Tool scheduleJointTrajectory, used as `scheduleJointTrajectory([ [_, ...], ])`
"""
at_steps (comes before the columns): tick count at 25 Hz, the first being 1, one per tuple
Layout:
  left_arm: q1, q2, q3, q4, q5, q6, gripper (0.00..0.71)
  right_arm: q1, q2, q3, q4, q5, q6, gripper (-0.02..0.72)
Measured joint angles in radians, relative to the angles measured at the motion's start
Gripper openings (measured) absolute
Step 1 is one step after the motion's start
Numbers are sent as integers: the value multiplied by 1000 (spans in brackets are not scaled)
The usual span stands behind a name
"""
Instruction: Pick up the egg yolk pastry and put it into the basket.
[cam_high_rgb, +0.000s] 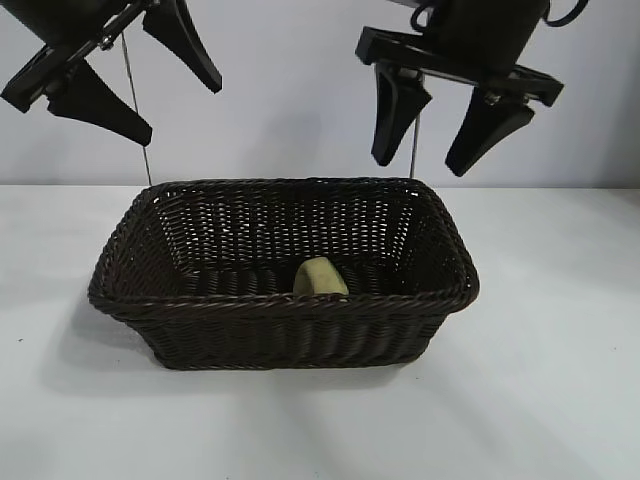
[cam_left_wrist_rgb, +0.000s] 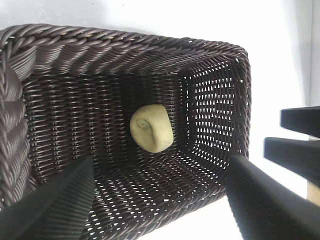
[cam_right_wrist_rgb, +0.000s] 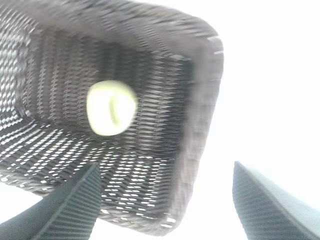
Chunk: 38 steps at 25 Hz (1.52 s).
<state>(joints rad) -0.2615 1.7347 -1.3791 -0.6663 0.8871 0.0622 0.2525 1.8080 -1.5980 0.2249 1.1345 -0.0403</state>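
Note:
The pale yellow egg yolk pastry (cam_high_rgb: 319, 278) lies on the floor of the dark brown wicker basket (cam_high_rgb: 280, 306), near its front wall. It also shows in the left wrist view (cam_left_wrist_rgb: 151, 128) and the right wrist view (cam_right_wrist_rgb: 111, 108). My left gripper (cam_high_rgb: 182, 103) hangs open and empty high above the basket's back left corner. My right gripper (cam_high_rgb: 418, 163) hangs open and empty high above the basket's back right corner. In the left wrist view the basket (cam_left_wrist_rgb: 90, 42) fills the frame, and the right gripper's fingers (cam_left_wrist_rgb: 295, 150) show at one side.
The basket stands in the middle of a white table (cam_high_rgb: 560, 330). A pale wall (cam_high_rgb: 290, 110) rises behind it.

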Motion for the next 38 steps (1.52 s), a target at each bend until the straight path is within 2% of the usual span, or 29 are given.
scheduleJointTrajectory([
  [7,0,0,0,1,1,0,535,-22,-16,0,30,11,-32,528],
  [38,0,0,0,1,7,0,535,-22,-23,0,34,-4,-35,528],
])
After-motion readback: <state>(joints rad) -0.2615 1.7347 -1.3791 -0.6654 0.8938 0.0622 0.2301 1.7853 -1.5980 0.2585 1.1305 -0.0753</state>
